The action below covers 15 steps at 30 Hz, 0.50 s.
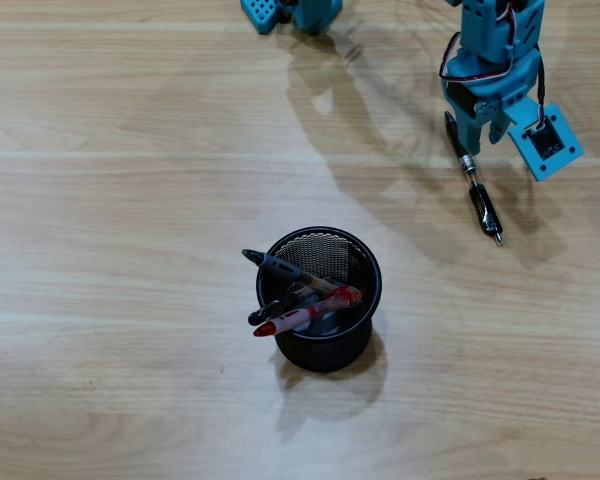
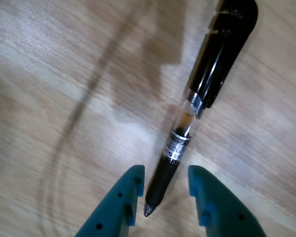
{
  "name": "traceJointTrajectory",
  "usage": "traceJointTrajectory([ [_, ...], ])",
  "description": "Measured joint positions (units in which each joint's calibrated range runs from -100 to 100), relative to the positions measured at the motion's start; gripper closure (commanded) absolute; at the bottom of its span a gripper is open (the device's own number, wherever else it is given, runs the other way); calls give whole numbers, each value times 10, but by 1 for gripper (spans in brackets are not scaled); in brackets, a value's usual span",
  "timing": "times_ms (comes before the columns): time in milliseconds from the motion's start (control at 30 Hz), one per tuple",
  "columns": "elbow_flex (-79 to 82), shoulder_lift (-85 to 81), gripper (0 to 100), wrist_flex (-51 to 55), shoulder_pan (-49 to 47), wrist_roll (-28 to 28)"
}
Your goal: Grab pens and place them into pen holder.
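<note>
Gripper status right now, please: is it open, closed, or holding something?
Gripper: open, fingers either side of the black pen's tip on the table, not yet gripping it.

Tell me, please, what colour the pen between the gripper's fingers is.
Black, with a clear middle section; the pen shows best in the wrist view.

Overhead view: the arm [image 1: 492, 40] is cut off by the top edge at 1 o'clock, and a second blue part [image 1: 292, 14] at 12 o'clock is also cropped. The gripper [image 1: 472, 138] is beside the upper end of the black pen [image 1: 483, 205]. Inside the pen holder [image 1: 325, 345], the lower ends of the stored pens [image 1: 305, 314] are hidden. Wrist view: the bottom edge cuts off both fingers [image 2: 123, 207]; finger-to-pen contact cannot be determined.
</note>
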Motion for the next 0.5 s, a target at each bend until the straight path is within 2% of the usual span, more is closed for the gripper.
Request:
traceJointTrajectory([
  [500,-16,95,86,-35,1,-1],
])
